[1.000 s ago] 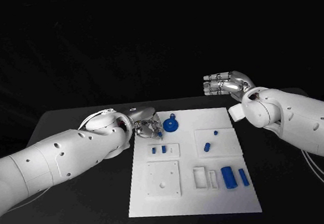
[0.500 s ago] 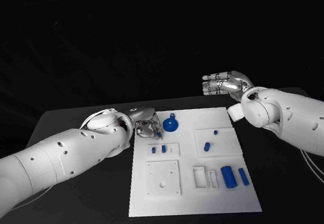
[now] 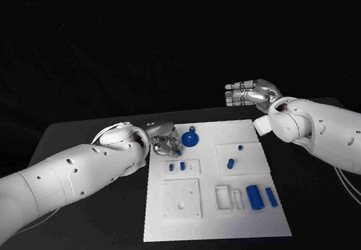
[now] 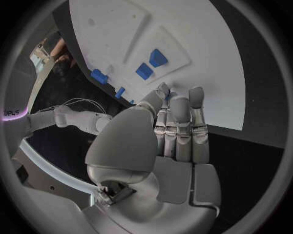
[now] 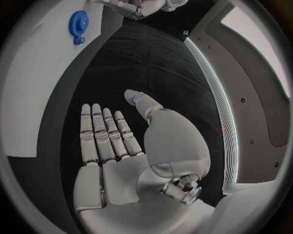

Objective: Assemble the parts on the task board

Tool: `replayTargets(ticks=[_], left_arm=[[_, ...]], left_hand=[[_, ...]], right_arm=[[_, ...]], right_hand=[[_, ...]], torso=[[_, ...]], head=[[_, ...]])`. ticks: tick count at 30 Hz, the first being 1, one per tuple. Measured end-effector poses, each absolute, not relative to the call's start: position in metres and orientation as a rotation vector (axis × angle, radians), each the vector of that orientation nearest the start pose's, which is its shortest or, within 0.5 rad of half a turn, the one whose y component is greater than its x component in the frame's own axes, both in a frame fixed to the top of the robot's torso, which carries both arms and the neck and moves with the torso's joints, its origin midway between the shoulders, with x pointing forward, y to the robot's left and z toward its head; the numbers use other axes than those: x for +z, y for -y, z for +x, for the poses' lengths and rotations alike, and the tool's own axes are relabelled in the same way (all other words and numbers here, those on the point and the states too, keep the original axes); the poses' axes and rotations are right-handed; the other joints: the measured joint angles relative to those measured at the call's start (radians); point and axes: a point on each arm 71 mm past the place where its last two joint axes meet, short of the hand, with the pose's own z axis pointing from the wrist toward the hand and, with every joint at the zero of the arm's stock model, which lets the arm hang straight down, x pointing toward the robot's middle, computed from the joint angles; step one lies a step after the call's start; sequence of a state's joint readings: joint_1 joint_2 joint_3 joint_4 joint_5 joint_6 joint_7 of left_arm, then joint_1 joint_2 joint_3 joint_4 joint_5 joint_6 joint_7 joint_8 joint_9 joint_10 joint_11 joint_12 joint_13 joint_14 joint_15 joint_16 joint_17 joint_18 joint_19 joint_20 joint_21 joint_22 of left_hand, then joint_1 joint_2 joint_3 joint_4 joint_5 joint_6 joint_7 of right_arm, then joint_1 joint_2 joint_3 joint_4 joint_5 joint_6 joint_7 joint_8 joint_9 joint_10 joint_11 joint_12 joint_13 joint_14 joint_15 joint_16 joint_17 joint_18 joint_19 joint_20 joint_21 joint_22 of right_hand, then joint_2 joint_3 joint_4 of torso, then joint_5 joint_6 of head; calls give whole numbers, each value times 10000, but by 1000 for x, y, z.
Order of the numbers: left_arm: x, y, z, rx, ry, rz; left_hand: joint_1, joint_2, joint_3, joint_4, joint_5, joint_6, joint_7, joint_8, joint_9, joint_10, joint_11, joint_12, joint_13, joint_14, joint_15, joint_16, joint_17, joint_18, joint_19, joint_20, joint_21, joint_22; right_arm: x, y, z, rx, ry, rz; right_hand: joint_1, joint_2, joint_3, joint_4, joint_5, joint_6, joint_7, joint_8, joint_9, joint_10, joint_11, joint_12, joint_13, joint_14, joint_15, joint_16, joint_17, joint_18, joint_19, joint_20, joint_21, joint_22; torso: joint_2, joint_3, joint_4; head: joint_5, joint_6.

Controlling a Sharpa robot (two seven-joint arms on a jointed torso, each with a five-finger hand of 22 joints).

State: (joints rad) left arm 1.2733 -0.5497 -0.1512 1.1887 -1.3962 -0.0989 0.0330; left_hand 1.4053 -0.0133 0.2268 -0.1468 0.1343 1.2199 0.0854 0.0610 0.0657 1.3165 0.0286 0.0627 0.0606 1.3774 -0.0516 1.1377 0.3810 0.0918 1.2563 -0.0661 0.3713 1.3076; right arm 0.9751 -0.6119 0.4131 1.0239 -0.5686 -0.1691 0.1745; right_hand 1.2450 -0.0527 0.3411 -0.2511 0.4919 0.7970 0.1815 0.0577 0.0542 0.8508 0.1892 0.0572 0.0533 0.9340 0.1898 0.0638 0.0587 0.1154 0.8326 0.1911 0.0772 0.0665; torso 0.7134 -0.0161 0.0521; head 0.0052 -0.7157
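The board [image 3: 210, 183] lies flat in the middle of the black bench [image 3: 96, 236], its long side running away from the robot. On it are several blue parts: a round disc [image 3: 190, 139] with a small tab near the far edge, two small blocks [image 3: 178, 167] side by side on a raised white panel left of centre, two small pegs [image 3: 234, 156] on the square panel to their right, and a cylinder [image 3: 255, 197] with a thinner bar [image 3: 271, 197] beside it near the right edge on the near side. A plain white square panel [image 3: 182, 201] with a small hole sits on the near left.

The left hand [image 3: 163, 141] hangs over the far left corner of the board, just beside the disc, fingers curled and close together, thumb against them; a small blue part is in it. The right hand [image 3: 250, 93] is held up beyond the far right of the board, well apart from the parts, palm open with fingers extended and empty.
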Motion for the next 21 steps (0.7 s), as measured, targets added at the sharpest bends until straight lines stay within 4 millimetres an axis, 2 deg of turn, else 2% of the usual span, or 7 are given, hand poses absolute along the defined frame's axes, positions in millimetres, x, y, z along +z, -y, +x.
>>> replayTargets(ticks=[21], left_arm=[[-218,-136,533,-6647,-18811,3755]], left_hand=[[66,41,0,0,0,-36,-32,-3,-8,0,0,0,0,-1,0,-38,9,0,0,0,0,-2]], right_arm=[[-206,260,567,12406,-14352,9723]], right_hand=[[0,0,0,0,0,0,0,0,0,0,0,0,0,0,0,0,0,0,0,0,0,0]], torso=[[0,5,-2]], head=[[-8,-3]])
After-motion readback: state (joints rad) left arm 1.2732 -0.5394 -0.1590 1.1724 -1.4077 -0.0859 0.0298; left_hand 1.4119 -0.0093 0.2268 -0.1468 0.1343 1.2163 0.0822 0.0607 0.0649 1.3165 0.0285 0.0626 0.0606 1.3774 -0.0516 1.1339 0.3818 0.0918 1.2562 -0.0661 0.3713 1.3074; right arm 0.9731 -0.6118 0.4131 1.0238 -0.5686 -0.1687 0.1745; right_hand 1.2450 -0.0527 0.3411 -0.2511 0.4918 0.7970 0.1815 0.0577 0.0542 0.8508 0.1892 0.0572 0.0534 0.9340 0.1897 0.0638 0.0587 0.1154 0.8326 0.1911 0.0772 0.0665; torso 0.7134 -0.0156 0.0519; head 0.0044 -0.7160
